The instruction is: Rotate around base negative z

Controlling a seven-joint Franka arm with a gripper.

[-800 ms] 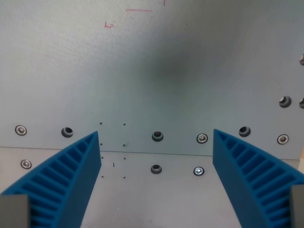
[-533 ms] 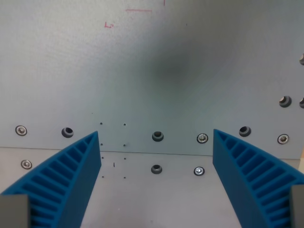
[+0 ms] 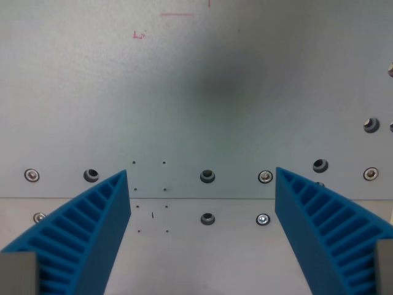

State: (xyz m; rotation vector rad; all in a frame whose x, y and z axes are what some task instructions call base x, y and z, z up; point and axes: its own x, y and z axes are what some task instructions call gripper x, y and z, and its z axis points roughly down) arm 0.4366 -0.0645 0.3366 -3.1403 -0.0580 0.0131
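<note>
My gripper [image 3: 202, 181] is open, with nothing between its two blue ribbed fingers. One finger [image 3: 86, 236] fills the wrist view's lower left, the other [image 3: 331, 230] the lower right. Below them lies a grey metal plate [image 3: 196, 92] with a seam [image 3: 202, 198] running across the view just under the fingertips. No loose object shows in this view.
Rows of screws and holes run along the seam, such as a hole [image 3: 207, 177] and a screw [image 3: 264, 177]. More holes [image 3: 371, 125] sit at the wrist view's right edge. Red pen marks [image 3: 140, 34] show near the top.
The whole scene has turned and shifted a little in the view: the seam now lies more level and the screws have slid slightly right, so the camera moved. The fingers stay as wide apart.
</note>
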